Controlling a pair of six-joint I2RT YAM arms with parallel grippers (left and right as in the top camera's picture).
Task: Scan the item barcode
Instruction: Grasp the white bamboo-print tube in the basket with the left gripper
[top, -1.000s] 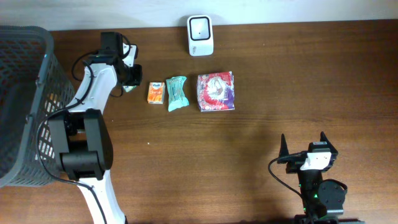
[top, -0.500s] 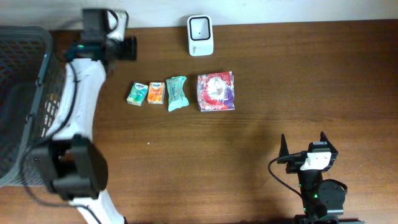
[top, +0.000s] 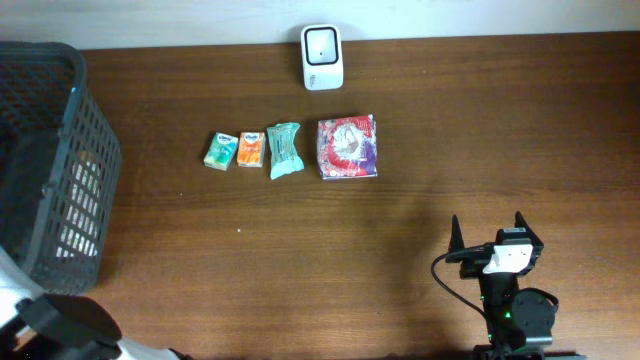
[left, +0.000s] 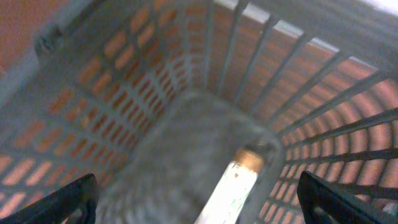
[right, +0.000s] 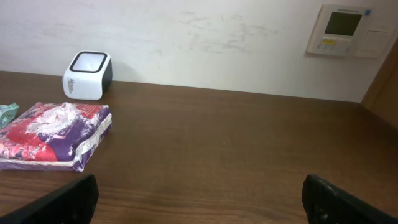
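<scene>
Now, table (top: 420, 130): dark wood, row of 4 items mid-top, scanner behind them
basket (top: 60, 110): far left; L wrist cam looks down into it, pale thing (left: 233, 186) w/ orange end on its floor, can't tell what
L gripper (left: 199, 202): a sec ago pinched shut at the row's left end, now over the basket, fingers spread wide, holding nothing
R gripper (top: 487, 240): parked front right, spread, empty, no change
red-purple pack (top: 347, 147): right end of row
scanner (top: 322, 57): by the wall, red-purple pack just in front of it
teal packet (top: 284, 150), orange packet (top: 250, 149): mid row, unmoved
green packet (top: 219, 150): newly let go at left end, just beside orange, well apart from scanner
meaning: prob. this item's turn is over; nothing's held, so next scan needs a fresh pick
</scene>
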